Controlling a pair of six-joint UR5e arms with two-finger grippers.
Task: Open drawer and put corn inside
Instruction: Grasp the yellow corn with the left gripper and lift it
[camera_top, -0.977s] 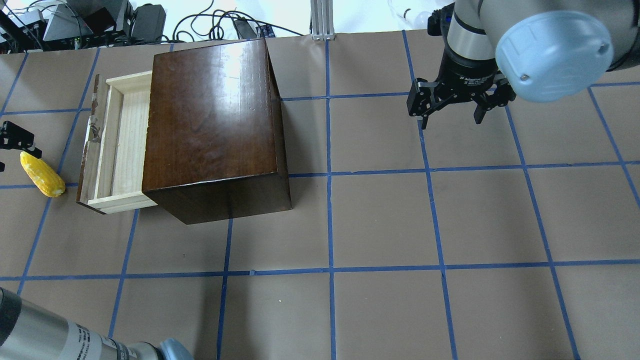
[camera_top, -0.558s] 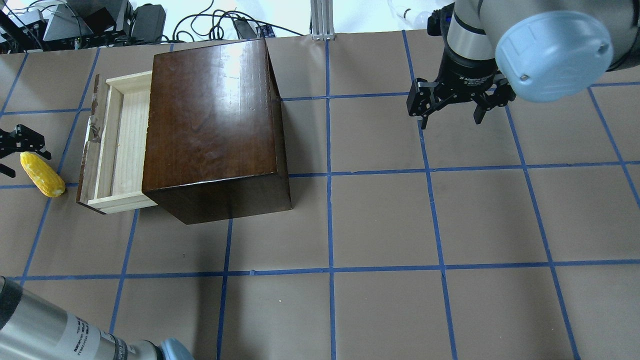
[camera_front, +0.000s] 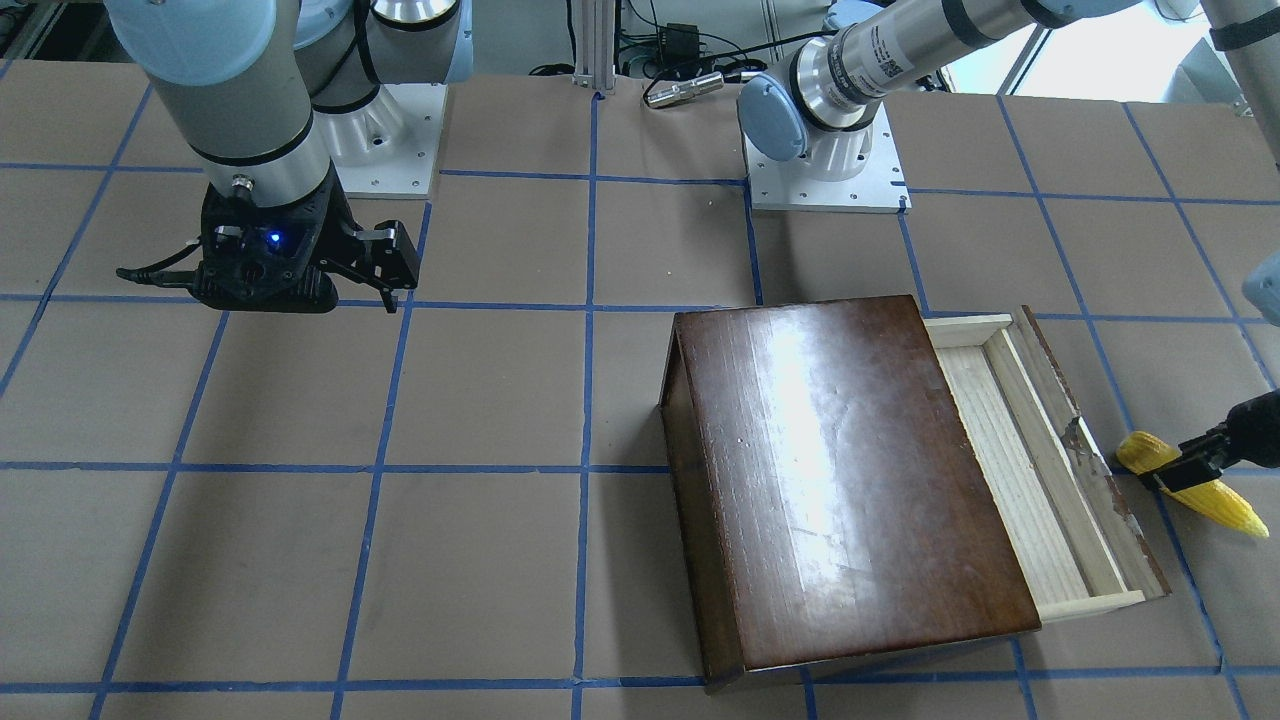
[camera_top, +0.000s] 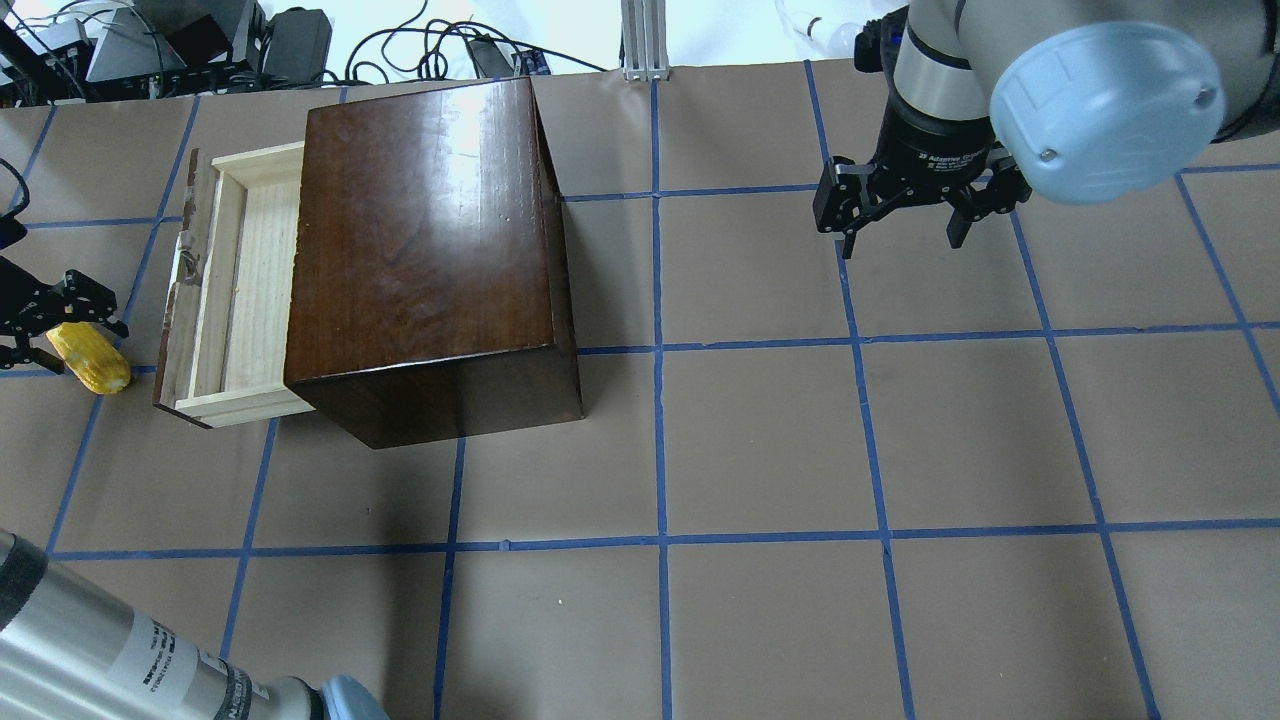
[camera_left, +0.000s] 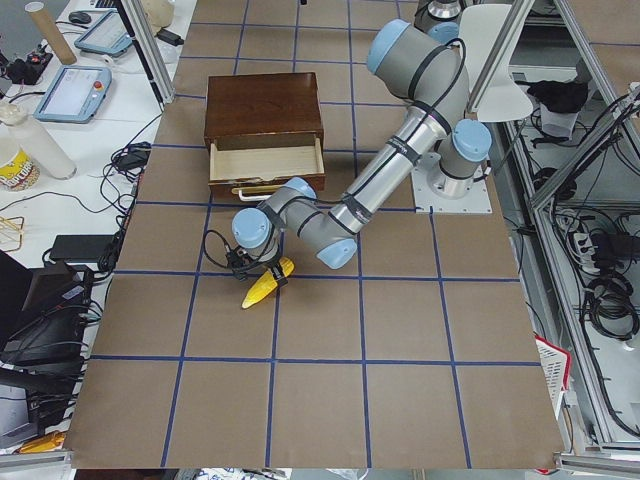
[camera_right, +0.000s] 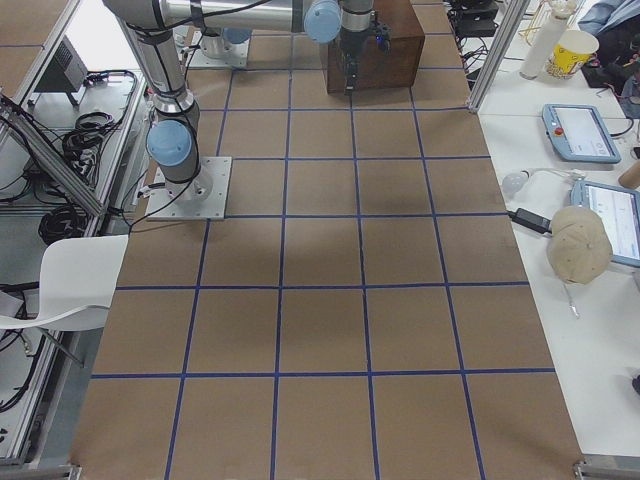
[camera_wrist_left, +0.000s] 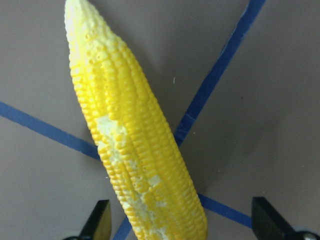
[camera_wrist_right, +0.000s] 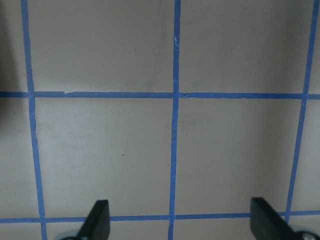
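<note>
The drawer (camera_top: 245, 290) stands pulled out of the dark-brown box (camera_top: 430, 250), its pale wood tray empty. The yellow corn (camera_top: 98, 368) lies on the table just left of the drawer's front panel. My left gripper (camera_top: 68, 333) is open and straddles the corn's thick end; in the left wrist view the corn (camera_wrist_left: 130, 150) runs up between the two spread fingertips (camera_wrist_left: 100, 220). In the front-facing view the corn (camera_front: 1215, 498) lies right of the drawer (camera_front: 1020, 460). My right gripper (camera_top: 900, 235) is open and empty, hanging over bare table at the far right.
The table (camera_top: 760, 450) is brown paper with a blue tape grid. Cables and equipment (camera_top: 150, 45) lie beyond the far edge. The left arm's forearm (camera_top: 120, 660) crosses the near left corner. The right wrist view shows only paper and tape (camera_wrist_right: 175, 130).
My left gripper has come in from the left edge and settled over the corn's thick end, fingers on either side. The corn, drawer and right arm have not moved.
</note>
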